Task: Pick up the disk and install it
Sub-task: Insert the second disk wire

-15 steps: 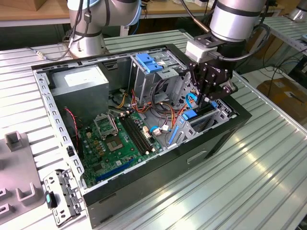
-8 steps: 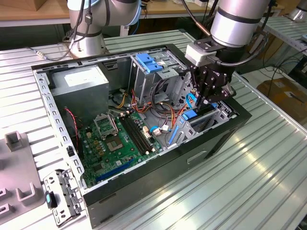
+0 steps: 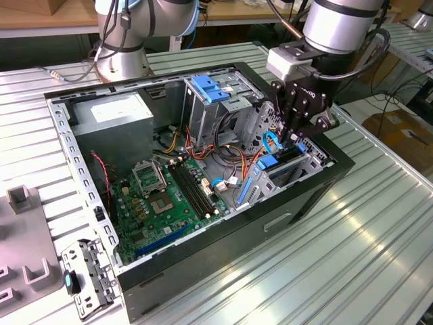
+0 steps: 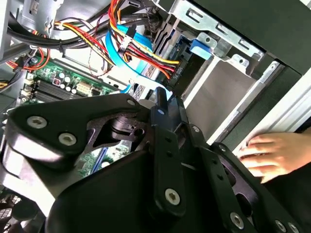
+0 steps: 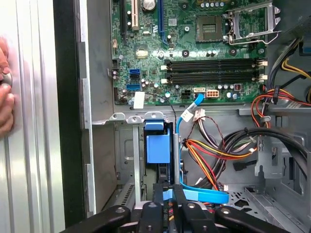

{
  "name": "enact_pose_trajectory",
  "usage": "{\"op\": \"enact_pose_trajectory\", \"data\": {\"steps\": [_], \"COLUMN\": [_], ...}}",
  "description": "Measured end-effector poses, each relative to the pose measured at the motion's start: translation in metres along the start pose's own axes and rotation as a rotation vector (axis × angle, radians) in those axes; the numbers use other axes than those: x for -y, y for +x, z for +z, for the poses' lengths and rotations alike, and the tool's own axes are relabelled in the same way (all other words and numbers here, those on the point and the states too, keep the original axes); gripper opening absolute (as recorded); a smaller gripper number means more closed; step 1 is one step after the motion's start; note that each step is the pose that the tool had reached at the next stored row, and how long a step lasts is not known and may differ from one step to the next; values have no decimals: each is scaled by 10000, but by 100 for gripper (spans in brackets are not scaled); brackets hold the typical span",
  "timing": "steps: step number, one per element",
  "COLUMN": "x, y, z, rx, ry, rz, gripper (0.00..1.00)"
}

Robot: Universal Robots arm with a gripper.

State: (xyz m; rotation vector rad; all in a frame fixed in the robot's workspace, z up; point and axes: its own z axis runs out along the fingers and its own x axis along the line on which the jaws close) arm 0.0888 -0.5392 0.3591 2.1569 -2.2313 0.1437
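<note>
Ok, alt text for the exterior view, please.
A black gripper on a robot arm reaches down into the drive bay of an open computer case, at the exterior view's right. The green motherboard and a grey power supply lie exposed.

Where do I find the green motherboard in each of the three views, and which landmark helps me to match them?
Exterior view: the motherboard lies flat in the case, to the exterior view's left of the wires.
Second wrist view: a green strip with memory slots, beside the wires.
First wrist view: the wide green board, beyond the blue carrier.
Shared landmark: the bundle of red, yellow and orange wires.
</note>
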Motion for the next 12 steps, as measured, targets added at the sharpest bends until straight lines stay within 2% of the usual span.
{"op": "enact_pose_trajectory", "data": {"steps": [1, 2, 3, 12], "x": [0, 0, 0, 0], "y": [0, 0, 0, 1], "z": [-2, -2, -3, -12], "rx": [-2, -2, -2, -3], "ry": [0, 0, 0, 0], "rz": [0, 0, 0, 0], "gripper": [15, 15, 11, 11]}}
